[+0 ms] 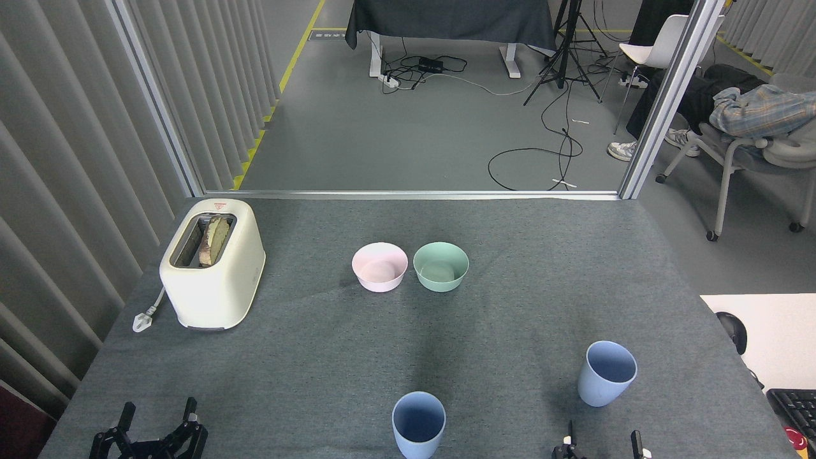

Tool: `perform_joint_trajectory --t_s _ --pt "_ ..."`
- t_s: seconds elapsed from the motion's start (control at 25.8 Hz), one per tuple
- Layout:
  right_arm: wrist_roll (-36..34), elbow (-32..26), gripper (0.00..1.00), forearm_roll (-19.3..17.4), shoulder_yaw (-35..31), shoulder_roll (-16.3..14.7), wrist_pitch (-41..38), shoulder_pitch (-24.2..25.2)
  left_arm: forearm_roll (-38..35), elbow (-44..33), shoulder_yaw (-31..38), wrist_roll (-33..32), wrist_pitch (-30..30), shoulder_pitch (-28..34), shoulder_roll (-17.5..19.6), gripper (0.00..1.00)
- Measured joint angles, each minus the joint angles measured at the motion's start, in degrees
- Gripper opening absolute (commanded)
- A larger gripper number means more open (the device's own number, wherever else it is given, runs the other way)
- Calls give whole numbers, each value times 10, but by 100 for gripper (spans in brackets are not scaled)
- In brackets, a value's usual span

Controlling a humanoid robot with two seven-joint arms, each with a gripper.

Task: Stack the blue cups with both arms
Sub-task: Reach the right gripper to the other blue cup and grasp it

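Nothing's stacked yet: one blue cup point(418, 424) stands at the table's near edge, the other blue cup point(606, 373) well apart to its right. Left gripper point(156, 414) sits open and empty at the near-left corner; right gripper point(602, 440) barely pokes in below the right cup, fingers apart, holding nothing.

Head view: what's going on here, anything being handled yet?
Nothing is held. Two blue cups stand apart and upright on the grey table: the near cup at centre front, the right cup further right. The left gripper is open at the front-left edge. The right gripper shows only its fingertips at the bottom edge, just below the right cup, with its jaws apart. No stacking has been done.
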Motion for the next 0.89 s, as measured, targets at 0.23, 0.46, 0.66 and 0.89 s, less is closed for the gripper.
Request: perform_joint_trajectory --t_s 0.23,0.46,0.66,0.89 --pt "8 50 100 -37 0 -42 -11 -55 0 1 -1 0 0 5 -2 100" --pt "9 95 100 -49 1 -54 -21 -100 0 0 -2 1 0 6 -3 100" --pt "11 132 100 -50 5 -54 -25 -138 0 1 -2 1 -1 6 -2 100" --pt "7 189 100 -47 7 -50 -40 -189 -1 2 -2 1 -1 7 -2 100"
